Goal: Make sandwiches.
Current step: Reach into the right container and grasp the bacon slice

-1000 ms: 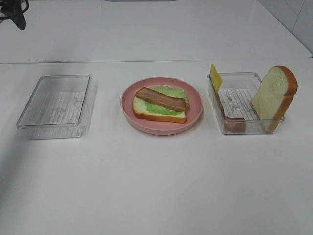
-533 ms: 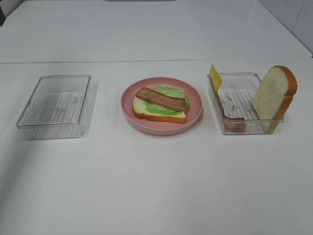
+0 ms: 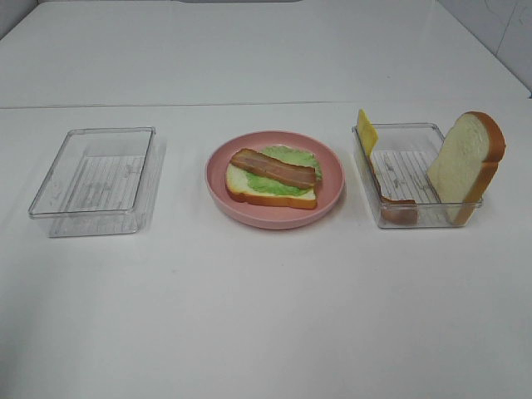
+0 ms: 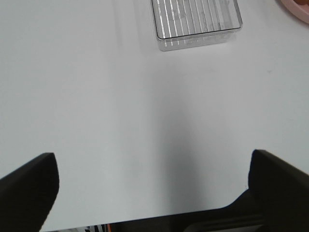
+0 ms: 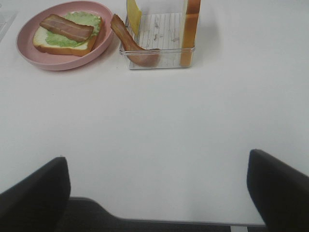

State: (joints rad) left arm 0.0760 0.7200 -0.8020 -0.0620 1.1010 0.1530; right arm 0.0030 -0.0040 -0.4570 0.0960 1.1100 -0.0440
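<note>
On the pink plate (image 3: 334, 177), mid-table, a flat bread slice (image 3: 243, 184) carries lettuce (image 3: 268, 184) and a bacon strip (image 3: 274, 168). The strip's long axis runs left to right, with its left end slightly farther. In the right tray (image 3: 420, 221) an upright bread slice (image 3: 465, 162) stands on edge with its rounded top up, at the right. A cheese square (image 3: 366, 130) and a spare bacon strip (image 3: 399, 209) lean at the left. The left gripper (image 4: 152, 159) and right gripper (image 5: 157, 159) hang over the table's (image 3: 266, 316) near side, jaws spread wide.
</note>
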